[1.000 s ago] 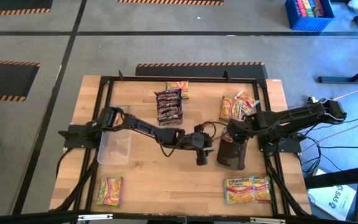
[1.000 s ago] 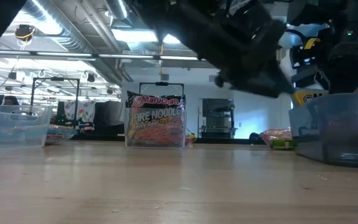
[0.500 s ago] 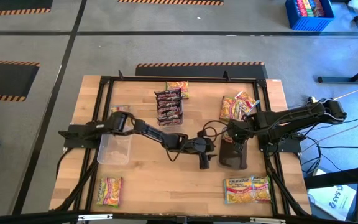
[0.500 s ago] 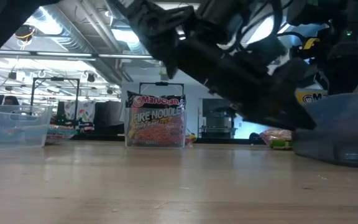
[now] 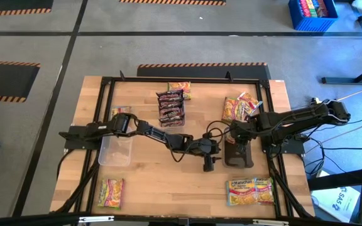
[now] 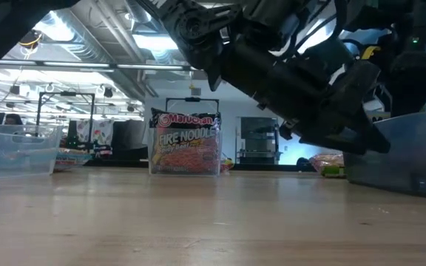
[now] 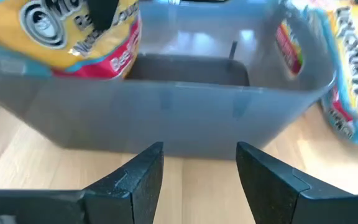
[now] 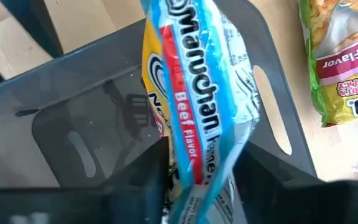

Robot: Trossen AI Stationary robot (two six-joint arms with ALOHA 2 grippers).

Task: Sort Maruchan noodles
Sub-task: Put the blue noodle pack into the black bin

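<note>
- Nearest the table's front edge, one packet lies at the left corner and a pair of packets lies at the right, flat on the wood.
- Just behind the pair, a grey bin sits right of centre on the table.
- The right gripper hangs over that bin, its fingers either side of a light-blue beef packet standing on edge above the bin's floor; whether they pinch it or have let go, the views cannot tell.
- Beside the bin, the left gripper points at its wall, jaws apart and empty.
- At the left side a clear bin rests under the left arm.
- Farther back, a row of dark maroon packets stands mid-table, with a yellow-pink packet behind it.
- Toward the right rear lies a loose heap of yellow packets.
- Off the table, a blue crate sits on the floor.
</note>
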